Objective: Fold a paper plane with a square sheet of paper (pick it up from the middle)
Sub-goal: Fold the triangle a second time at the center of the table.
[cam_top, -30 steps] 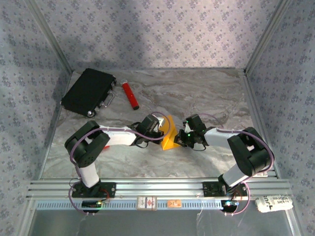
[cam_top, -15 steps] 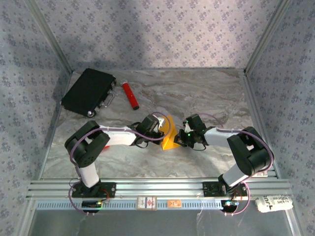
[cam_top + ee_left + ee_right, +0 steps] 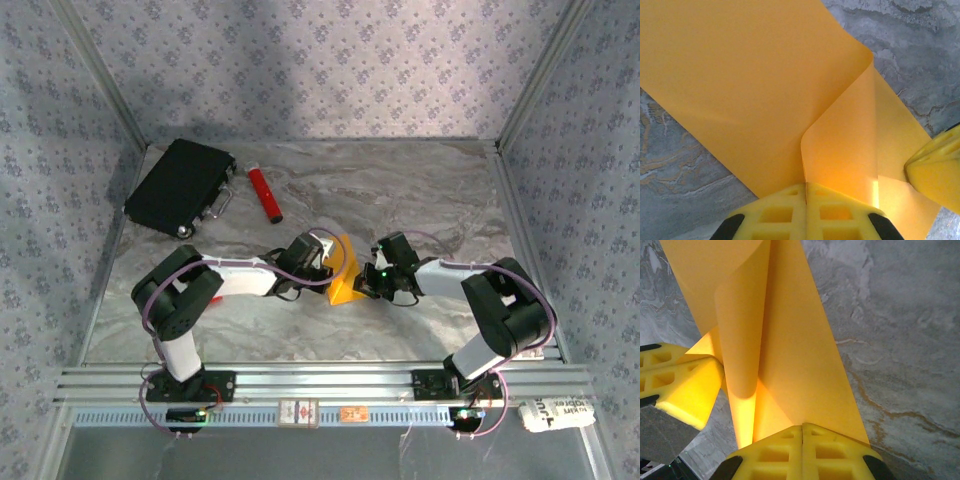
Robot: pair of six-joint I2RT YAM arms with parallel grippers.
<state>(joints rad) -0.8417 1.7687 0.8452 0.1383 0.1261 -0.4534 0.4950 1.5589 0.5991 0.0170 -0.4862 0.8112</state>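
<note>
Noted left pincer point(image 3: 806, 186) and right pincer point(image 3: 802, 429) each pinching an edge of the square sheet of paper point(image 3: 345, 272), bent into a loose fold, mid table point(image 3: 430, 190).

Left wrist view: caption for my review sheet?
Left gripper shut on a curled, thin orange-yellow sheet of paper over grey marble table.

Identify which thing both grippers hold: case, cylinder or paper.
The orange-yellow sheet of paper, pinched by the left gripper and right gripper; the black case and red cylinder lie apart, far left.
</note>
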